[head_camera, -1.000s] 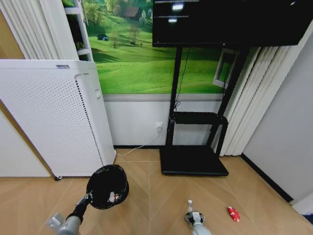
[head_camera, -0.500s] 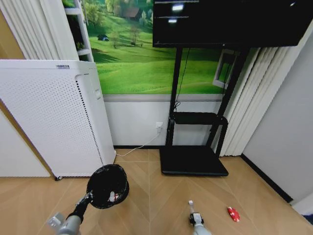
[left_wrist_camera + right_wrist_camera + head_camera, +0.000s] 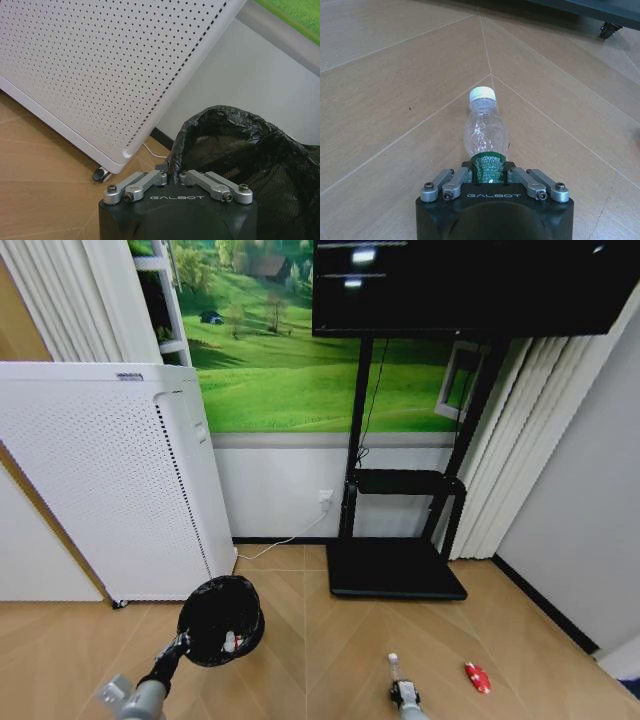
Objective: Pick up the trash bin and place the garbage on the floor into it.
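The black trash bin [image 3: 220, 618] hangs above the floor [image 3: 320, 640], lined with a black bag [image 3: 240, 160]. My left gripper [image 3: 181, 643] is shut on its near rim, its fingers [image 3: 145, 181] pinching the bag's edge. A red-and-white wad [image 3: 230, 642] lies inside the bin. My right gripper [image 3: 402, 690] is shut on the clear bottle [image 3: 485, 132] at its green label, white cap pointing away. The bottle [image 3: 394, 670] is low over the floor [image 3: 395, 75]. A small red piece [image 3: 476, 676] lies on the wood to the right of it.
The white perforated appliance [image 3: 100, 480] stands on castors close behind and left of the bin, also close in the left wrist view [image 3: 100, 65]. The TV stand's black base [image 3: 395, 568] lies ahead, a white cable [image 3: 285, 540] runs along the wall, and curtains [image 3: 520, 440] hang right.
My right gripper has drawn back a little toward me with the bottle, which now sticks out straighter ahead of it. The bin and left arm have stayed still.
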Controlling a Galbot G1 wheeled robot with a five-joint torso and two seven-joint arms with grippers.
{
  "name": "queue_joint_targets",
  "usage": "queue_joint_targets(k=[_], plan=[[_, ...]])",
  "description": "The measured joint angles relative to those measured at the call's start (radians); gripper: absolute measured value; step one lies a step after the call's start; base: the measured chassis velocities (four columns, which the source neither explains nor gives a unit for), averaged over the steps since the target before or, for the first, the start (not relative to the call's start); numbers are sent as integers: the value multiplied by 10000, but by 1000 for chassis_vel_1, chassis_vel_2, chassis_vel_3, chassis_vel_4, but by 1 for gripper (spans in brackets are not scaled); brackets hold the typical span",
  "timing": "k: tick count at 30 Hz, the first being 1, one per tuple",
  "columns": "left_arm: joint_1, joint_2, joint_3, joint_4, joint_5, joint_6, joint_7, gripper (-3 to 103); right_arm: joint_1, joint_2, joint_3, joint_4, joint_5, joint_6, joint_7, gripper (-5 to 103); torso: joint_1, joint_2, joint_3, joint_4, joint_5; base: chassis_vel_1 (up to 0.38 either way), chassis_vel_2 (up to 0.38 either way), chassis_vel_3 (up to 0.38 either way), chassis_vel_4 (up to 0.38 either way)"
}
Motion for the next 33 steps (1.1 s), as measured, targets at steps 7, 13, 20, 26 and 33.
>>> queue_joint_targets(k=[7, 13, 20, 26, 33], plan=[[19, -5, 0, -3, 10, -5, 13, 5, -53, 18, 2, 74, 15, -27, 2, 25, 0, -1, 1, -1, 0, 0, 0, 0, 0], [-76, 95, 40, 46, 10, -6, 14, 5, -92, 25, 3, 126, 49, -30, 9, 25, 0, -1, 1, 0, 1, 0, 0, 0, 0], [-602, 494, 386, 743, 215, -2, 103, 5, -656, -92, 193, 1475, 1047, -136, -9, 25, 2, -7, 6, -4, 23, 0, 0, 0, 0], [-1403, 969, 976, 1861, 731, -5, 299, 5, -1523, -569, 559, 3664, 1554, -17, -17, 24, 2, -7, 4, -1, 9, 0, 0, 0, 0], [-1911, 1410, 1616, 2584, 1269, -101, 677, 5, -2161, -1190, 650, 5593, 1933, 261, -90, 24, 3, -5, 2, -4, 3, 0, 0, 0, 0]])
